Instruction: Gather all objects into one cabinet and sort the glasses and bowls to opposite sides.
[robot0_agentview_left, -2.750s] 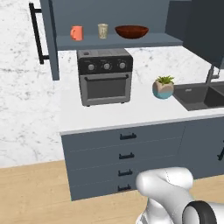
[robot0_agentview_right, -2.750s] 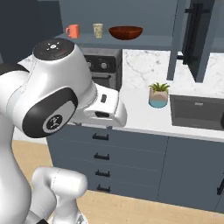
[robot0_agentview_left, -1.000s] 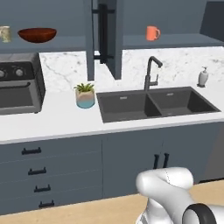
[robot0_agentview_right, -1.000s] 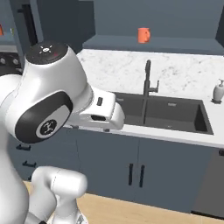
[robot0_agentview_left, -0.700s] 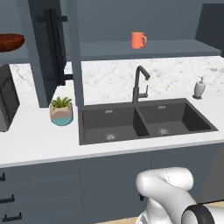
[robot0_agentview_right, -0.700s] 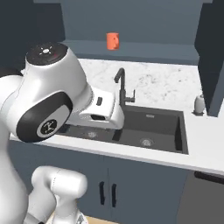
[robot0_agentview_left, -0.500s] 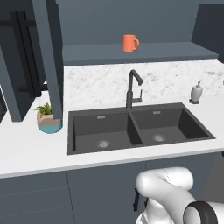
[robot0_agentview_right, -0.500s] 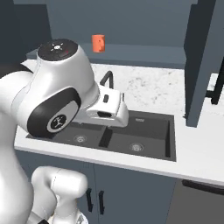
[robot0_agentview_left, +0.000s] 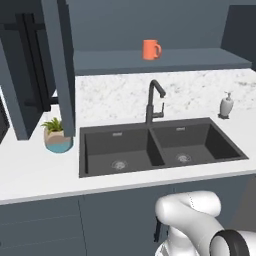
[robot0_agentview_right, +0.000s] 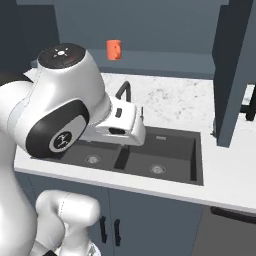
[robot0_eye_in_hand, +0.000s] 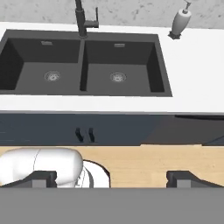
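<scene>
An orange mug (robot0_agentview_left: 150, 49) is seen upright on the open cabinet shelf (robot0_agentview_left: 200, 57) above the sink (robot0_agentview_left: 160, 145) — handle to the right, shelf bare on both sides. The gripper (robot0_eye_in_hand: 112, 178) is held wide and empty, above counter height before the counter front, presumably for approach. An open door (robot0_agentview_left: 60, 70) stands left — clearance is judged ample.

Left base view looks forward and down from behind the arm's left side; right base view does likewise from its right. Both share the double sink (robot0_agentview_left: 160, 145), faucet (robot0_agentview_left: 154, 102) and orange mug (robot0_agentview_left: 151, 49). Hand view faces steeply down onto the same sink (robot0_eye_in_hand: 85, 65), apparently from nearer.
</scene>
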